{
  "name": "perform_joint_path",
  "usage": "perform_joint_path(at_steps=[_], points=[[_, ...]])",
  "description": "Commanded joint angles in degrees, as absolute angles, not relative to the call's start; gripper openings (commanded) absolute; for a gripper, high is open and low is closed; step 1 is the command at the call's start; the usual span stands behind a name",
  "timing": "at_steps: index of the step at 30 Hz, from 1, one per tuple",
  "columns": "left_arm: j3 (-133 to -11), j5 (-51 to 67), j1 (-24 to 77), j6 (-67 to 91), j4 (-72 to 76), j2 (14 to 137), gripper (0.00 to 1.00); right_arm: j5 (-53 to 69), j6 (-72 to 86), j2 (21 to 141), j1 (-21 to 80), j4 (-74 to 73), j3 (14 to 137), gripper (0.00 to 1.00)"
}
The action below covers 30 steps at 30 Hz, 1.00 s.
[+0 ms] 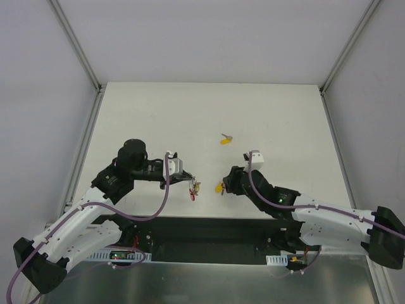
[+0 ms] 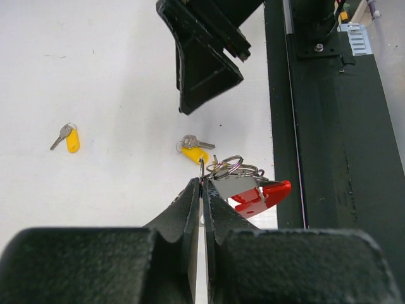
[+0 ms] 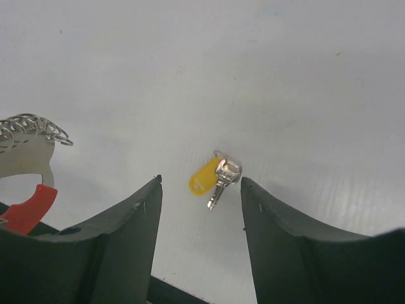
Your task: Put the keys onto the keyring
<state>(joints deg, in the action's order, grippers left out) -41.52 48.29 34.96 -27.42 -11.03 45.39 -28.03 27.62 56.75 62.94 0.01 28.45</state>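
My left gripper (image 2: pixel 202 182) is shut on the thin edge of a small metal ring of the keyring (image 2: pixel 253 190). The keyring's red curved loop (image 2: pixel 269 193), grey strap and wire rings hang just right of the fingertips. In the top view the keyring (image 1: pixel 193 188) dangles below the left gripper (image 1: pixel 183 176). One yellow-headed key (image 3: pixel 212 176) lies flat on the white table below the fingertips of my open right gripper (image 3: pixel 201 182), touching neither finger. This key (image 1: pixel 219 187) lies just right of the keyring. A second key (image 1: pixel 226 139) lies farther back, also visible in the left wrist view (image 2: pixel 68 138).
The black base rail (image 1: pixel 209 231) runs along the table's near edge, close behind both grippers. White walls with metal posts (image 1: pixel 76 44) enclose the table on three sides. My right gripper (image 2: pixel 202 63) hangs dark above the near key (image 2: pixel 193 151) in the left wrist view.
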Motion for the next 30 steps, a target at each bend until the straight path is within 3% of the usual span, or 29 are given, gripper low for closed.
perform_joint_path(at_steps=[1, 7, 9, 14, 16, 17, 19, 25, 30], points=[[-41.4, 52.2, 35.8, -30.0, -7.9, 45.2, 0.00, -36.1, 17.4, 49.7, 62.3, 3.9, 27.0, 0.56], [-41.7, 53.0, 36.1, -29.9, -7.9, 48.2, 0.00, -34.3, 4.7, 38.9, 58.9, 16.3, 20.8, 0.57], [-41.7, 52.6, 36.2, -29.6, -7.9, 48.8, 0.00, -32.6, 1.9, 36.8, 57.0, 20.1, 19.0, 0.62], [-41.9, 52.5, 36.5, -29.1, -7.9, 51.0, 0.00, -19.1, 2.0, 36.9, 45.0, 13.5, 23.4, 0.75], [-42.0, 52.9, 36.7, -28.9, -7.8, 51.8, 0.00, -10.3, 1.7, 37.4, 39.8, 11.2, 24.9, 0.75], [-42.1, 53.1, 36.8, -28.7, -7.8, 51.9, 0.00, -7.8, 1.8, 37.3, 38.4, 11.4, 25.0, 0.81], [-42.2, 53.3, 37.0, -28.7, -7.9, 52.2, 0.00, -1.5, -1.6, 37.4, 35.8, 12.6, 24.1, 0.81], [-42.0, 51.9, 37.1, -28.8, -7.9, 52.7, 0.00, 10.0, -8.3, 41.9, 34.7, 23.6, 19.3, 0.74], [-42.3, 50.6, 37.1, -28.5, -7.8, 53.1, 0.00, 19.1, -12.4, 48.8, 34.7, 25.2, 19.9, 0.52]])
